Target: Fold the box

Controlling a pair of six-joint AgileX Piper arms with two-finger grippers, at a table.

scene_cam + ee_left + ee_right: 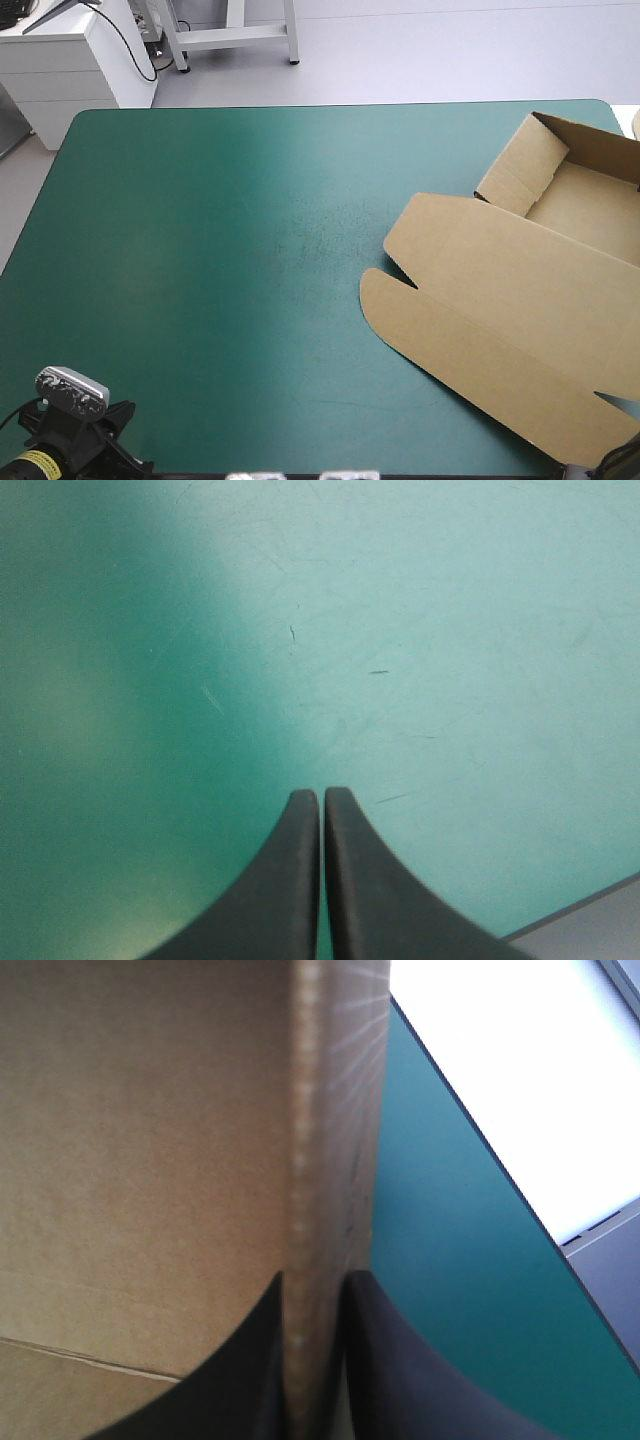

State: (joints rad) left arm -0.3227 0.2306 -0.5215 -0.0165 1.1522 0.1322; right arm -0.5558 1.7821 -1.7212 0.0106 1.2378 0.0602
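Box lies at the right side of the teal-green surface, lid flat and stretching toward the near right corner, where the right fingers are opening around its edge, while the left fingers, pressed together and empty, hover well apart at near left.

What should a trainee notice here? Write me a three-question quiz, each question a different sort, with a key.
1. Pick one: on the table, the box lies toward the A) left edge, B) right edge, C) centre.
2. True or false: the left claw grips the box.
3. Fill in: the right claw is opening around the ___.
Key: 1 B; 2 false, it is shut over bare table; 3 box.
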